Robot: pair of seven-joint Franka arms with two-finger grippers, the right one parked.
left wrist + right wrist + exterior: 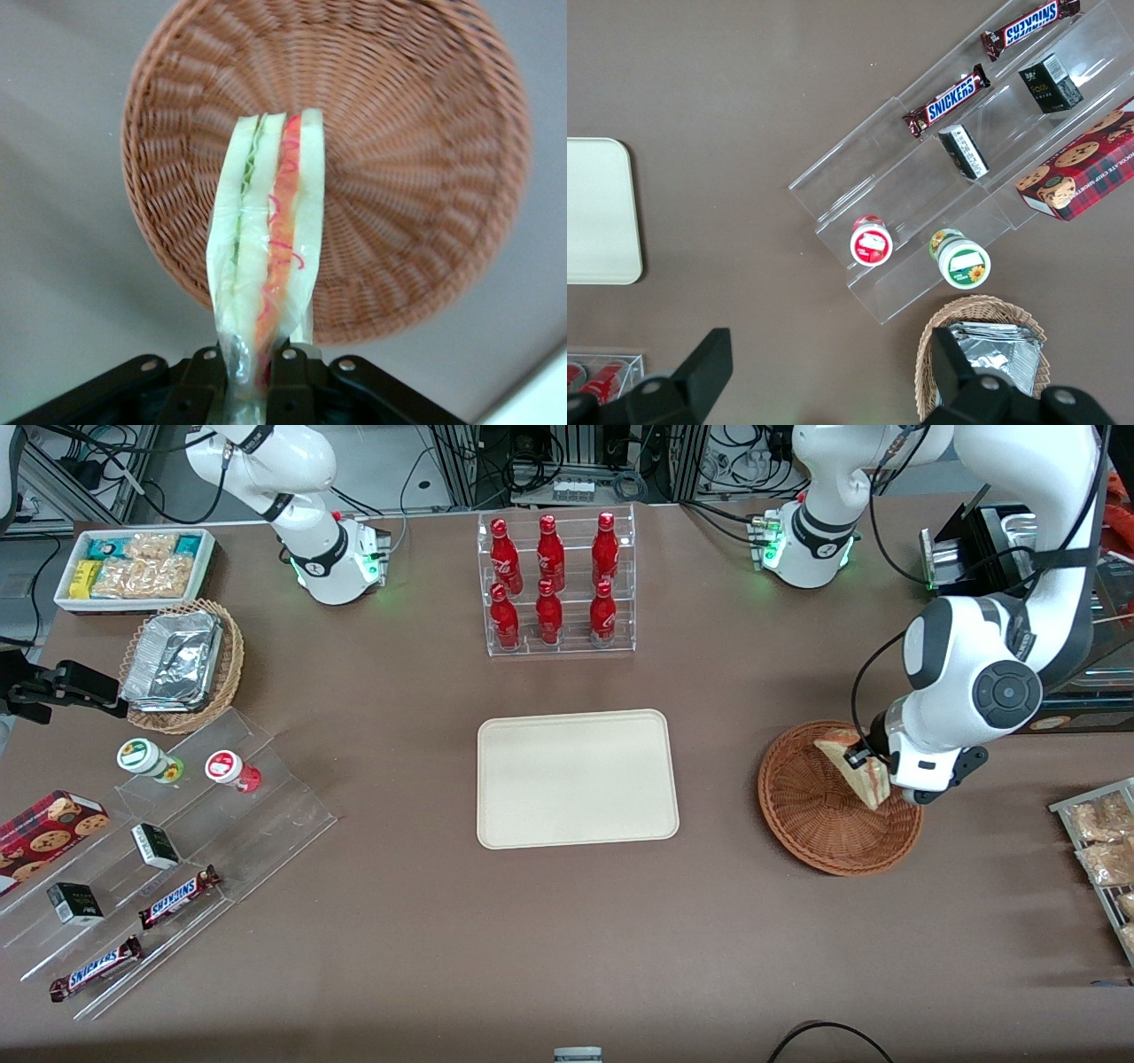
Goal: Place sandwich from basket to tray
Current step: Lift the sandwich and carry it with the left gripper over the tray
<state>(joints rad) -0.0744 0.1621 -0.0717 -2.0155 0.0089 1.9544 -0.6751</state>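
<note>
Gripper (250,372) clamped on sandwich (266,239), wrapped corner pinched between fingers (288,381). Sandwich raised above basket (819,815), clear of weave, filling edge showing red, pink, green. Tray (576,779) bare, mid-table, well apart toward parked arm's end. Bottle rack (556,584) farther off.

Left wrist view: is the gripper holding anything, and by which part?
Yes. The gripper is shut on the wrapped sandwich, pinching one narrow end of the wedge, which hangs above the basket.
</note>
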